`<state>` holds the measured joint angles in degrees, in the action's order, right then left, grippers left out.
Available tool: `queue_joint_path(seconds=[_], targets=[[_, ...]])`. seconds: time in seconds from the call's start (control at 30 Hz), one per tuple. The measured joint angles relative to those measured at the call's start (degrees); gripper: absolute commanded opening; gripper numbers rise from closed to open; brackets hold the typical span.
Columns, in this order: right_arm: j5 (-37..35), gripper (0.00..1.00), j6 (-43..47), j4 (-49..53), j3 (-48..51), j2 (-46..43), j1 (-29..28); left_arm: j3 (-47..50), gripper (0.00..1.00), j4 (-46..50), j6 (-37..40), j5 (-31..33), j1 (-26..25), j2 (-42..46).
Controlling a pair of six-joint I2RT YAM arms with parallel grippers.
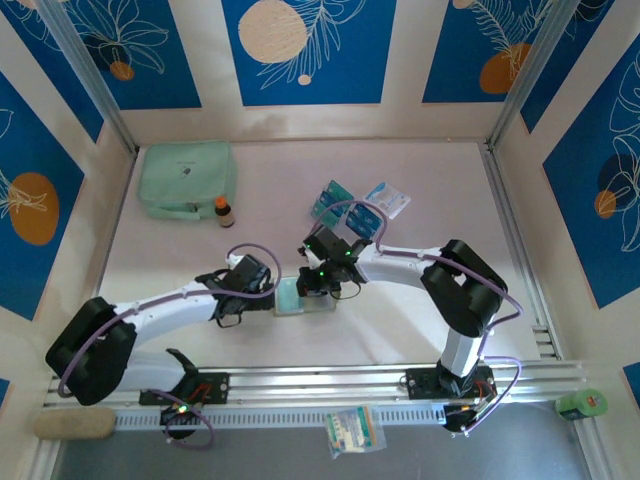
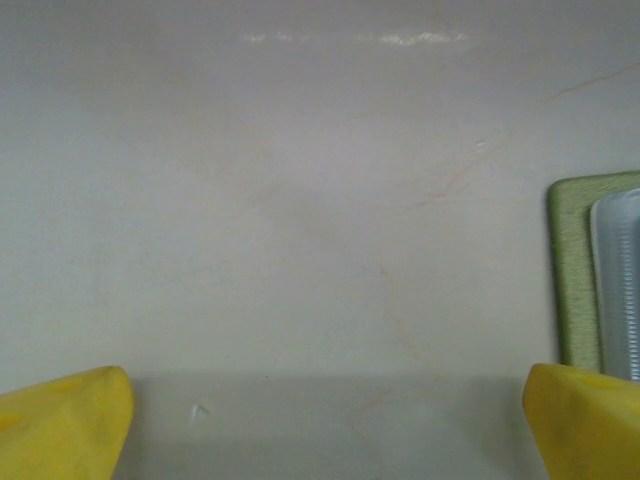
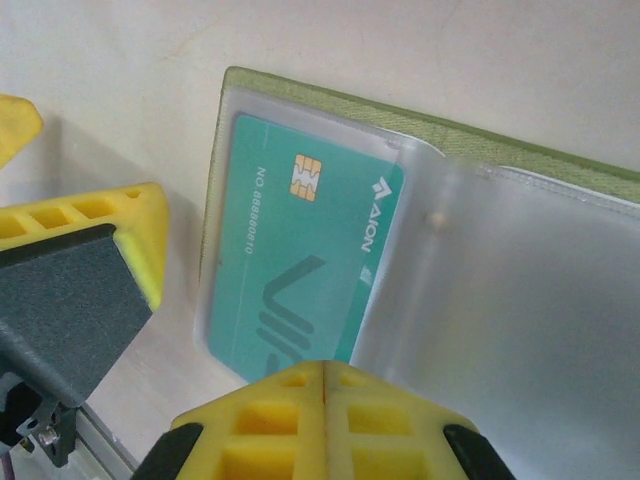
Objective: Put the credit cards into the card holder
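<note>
Across the pale bench, the overhead view took in what neither wrist camera could. A mint-green zip pouch lay at the far left, and both arms reached inward to meet near the middle. The card holder lay open and flat between their tips, at the bench's near middle. Loose credit cards sat farther back, just beside a white-and-blue packet, well apart from the holder. A small brown bottle stood just beside the pouch.

The right wrist view showed the holder's inside most clearly. One teal card with a gold chip sat under a clear pocket, against the olive-green cover. The right claw was closed tight, its yellow tips pressed together at the card's near end. Whether they touched the card could not be told.

From the left wrist view the left claw stood spread wide with nothing between its tips, above bare bench. The holder's green corner showed just beside its right fingertip.
</note>
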<state>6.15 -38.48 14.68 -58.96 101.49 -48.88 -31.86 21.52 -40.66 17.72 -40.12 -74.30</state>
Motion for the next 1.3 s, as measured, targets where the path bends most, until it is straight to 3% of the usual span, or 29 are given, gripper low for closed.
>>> queue_joint_path(seconds=[0.63,1.3], targets=[[-0.35,0.0,-0.04,0.92,-1.79,3.85,-1.33,-1.7,1.0,0.5,0.24,-0.15,0.0,-4.22],[0.02,0.0,-0.94,1.07,-2.12,4.15,-1.38,-1.51,1.0,1.29,0.26,-0.28,0.17,-2.54]])
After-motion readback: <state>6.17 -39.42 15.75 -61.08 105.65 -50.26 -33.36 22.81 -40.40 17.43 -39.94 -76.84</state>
